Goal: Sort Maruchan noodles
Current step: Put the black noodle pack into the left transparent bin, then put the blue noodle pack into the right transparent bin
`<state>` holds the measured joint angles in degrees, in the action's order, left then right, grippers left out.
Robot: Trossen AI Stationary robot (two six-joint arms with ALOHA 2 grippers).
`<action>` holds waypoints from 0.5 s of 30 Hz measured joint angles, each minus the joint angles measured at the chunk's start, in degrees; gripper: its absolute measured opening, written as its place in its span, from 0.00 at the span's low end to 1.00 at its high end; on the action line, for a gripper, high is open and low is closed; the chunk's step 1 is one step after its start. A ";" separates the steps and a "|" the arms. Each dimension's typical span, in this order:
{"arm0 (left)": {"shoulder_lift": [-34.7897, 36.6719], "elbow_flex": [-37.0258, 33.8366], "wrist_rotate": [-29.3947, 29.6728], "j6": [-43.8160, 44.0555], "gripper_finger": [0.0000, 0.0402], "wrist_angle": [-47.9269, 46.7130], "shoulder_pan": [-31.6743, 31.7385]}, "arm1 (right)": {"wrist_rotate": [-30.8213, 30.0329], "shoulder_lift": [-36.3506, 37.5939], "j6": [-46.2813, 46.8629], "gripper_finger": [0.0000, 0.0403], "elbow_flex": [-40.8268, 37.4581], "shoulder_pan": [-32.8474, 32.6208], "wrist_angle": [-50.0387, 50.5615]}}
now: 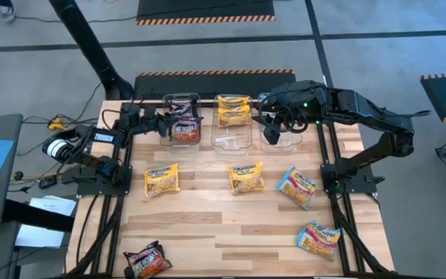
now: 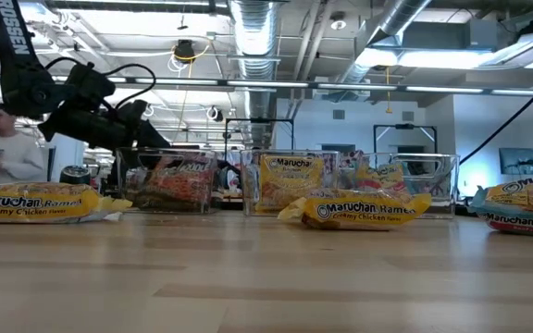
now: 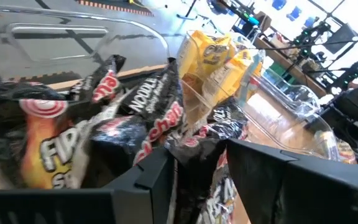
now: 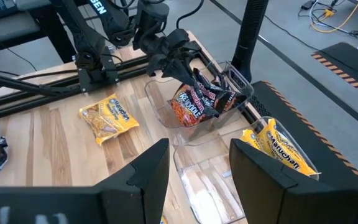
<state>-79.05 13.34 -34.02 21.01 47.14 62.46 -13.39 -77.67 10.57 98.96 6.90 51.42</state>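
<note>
The left arm reaches from nine o'clock across the desk's [image 1: 207,225] far edge, its pincer [image 1: 163,122] spread above the left tub [image 1: 181,128], over dark packets [image 4: 197,102] inside. The right arm bends in from three o'clock, its pincer [image 1: 272,120] wide and empty over the right tub [image 1: 279,138]. Yellow packets [image 1: 233,110] sit at the back of the middle tub; others lie scattered on the desk.

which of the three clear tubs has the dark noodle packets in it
The left tub, under the left gripper. The middle tub holds yellow packets; the right tub shows a blue-and-yellow one.
</note>
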 joint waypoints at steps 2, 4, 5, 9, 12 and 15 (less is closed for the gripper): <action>-0.02 0.27 -0.37 0.59 0.34 -0.24 0.89 | 0.01 0.00 0.00 0.48 0.00 0.00 0.00; -0.04 1.11 -1.05 1.38 0.34 -0.25 1.81 | 0.01 0.00 0.01 0.48 0.00 0.00 0.00; -0.04 1.54 -1.54 1.69 0.34 -0.27 2.27 | 0.00 0.00 0.01 0.48 0.00 0.00 0.00; -0.15 3.38 -2.79 2.47 0.34 -1.06 3.60 | 0.02 0.00 0.01 0.48 0.00 0.00 0.00; -0.17 4.81 -2.96 2.51 0.34 -0.73 3.90 | 0.02 0.00 0.06 0.48 0.00 0.00 0.00; -0.15 5.95 -3.06 2.49 0.34 -0.68 4.02 | 0.02 0.00 0.07 0.48 0.00 -0.11 0.00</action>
<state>-79.20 19.29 -37.08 23.50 46.46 66.48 -13.37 -77.67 10.63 98.96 6.79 51.42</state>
